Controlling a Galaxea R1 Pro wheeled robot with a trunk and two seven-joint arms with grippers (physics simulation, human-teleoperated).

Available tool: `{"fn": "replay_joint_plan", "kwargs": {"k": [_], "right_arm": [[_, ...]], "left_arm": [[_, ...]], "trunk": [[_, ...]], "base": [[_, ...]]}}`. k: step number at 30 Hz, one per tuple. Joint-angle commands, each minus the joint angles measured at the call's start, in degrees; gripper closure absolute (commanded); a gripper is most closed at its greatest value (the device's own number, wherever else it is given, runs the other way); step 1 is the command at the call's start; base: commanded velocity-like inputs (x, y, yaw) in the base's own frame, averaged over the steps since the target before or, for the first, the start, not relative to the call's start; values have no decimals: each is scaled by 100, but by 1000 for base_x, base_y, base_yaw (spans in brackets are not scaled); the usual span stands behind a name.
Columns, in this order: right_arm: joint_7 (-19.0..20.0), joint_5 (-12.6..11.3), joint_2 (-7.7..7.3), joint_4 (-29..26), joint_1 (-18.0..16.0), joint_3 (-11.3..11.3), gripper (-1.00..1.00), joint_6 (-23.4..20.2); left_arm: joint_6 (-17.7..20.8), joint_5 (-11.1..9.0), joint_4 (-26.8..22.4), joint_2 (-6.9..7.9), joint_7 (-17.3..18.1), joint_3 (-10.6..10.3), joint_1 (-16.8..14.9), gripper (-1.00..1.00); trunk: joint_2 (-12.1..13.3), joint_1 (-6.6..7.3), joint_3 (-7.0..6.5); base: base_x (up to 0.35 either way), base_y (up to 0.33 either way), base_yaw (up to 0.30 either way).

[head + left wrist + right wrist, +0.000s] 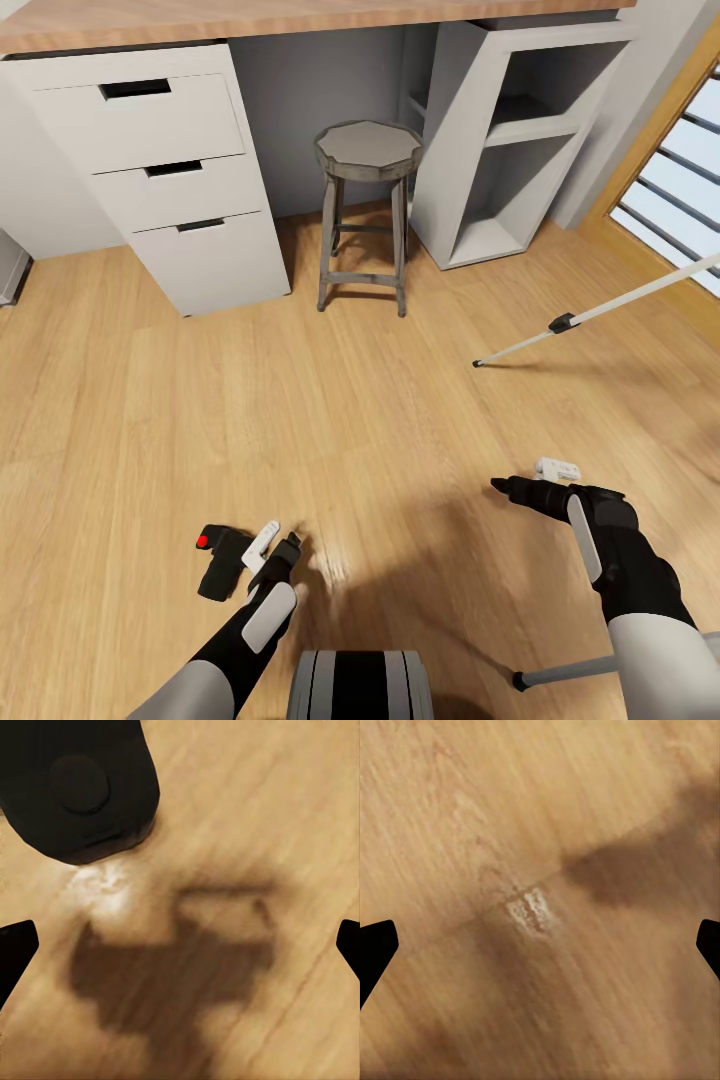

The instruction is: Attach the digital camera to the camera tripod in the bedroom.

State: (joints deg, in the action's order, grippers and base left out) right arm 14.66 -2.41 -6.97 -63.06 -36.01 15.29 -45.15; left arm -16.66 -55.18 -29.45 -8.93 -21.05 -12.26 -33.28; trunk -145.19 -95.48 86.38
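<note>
Left tool hangs spread beside the digital camera, red button up.

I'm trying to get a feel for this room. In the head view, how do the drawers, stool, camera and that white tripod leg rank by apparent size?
1. Drawers
2. Stool
3. Tripod leg, long but thin and cut off by the picture's edge, so this rank is unsure
4. Camera, though it lies nearer the lens

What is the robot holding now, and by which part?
Nothing. Both the left hand and the right hand are open above the wood floor; the small black boxy camera lies beside the left one.
</note>
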Motion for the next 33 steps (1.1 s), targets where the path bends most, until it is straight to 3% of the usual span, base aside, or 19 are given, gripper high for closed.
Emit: {"fn": "replay_joint_plan", "kwargs": {"k": [1,9,18,33], "right_arm": [[9,-23,1,-5,-2,9,-100,-30],[10,-19,14,-5,-2,7,-100,-29],[4,-15,37,3,-2,1,-100,-26],[10,-14,45,4,-2,0,-100,-22]], "left_arm": [[-45,-62,0,6,-32,-48,-3,-100],[-77,-71,-30,6,-31,-42,-3,-100],[-418,-84,-48,42,-31,-39,-8,-100],[-469,-118,-56,169,-31,-38,-12,-100]], "trunk": [[-1,1,3],[-1,1,3],[-1,1,3],[-1,1,3]], "base": [[0,0,0],[0,0,0],[0,0,0],[0,0,0]]}}
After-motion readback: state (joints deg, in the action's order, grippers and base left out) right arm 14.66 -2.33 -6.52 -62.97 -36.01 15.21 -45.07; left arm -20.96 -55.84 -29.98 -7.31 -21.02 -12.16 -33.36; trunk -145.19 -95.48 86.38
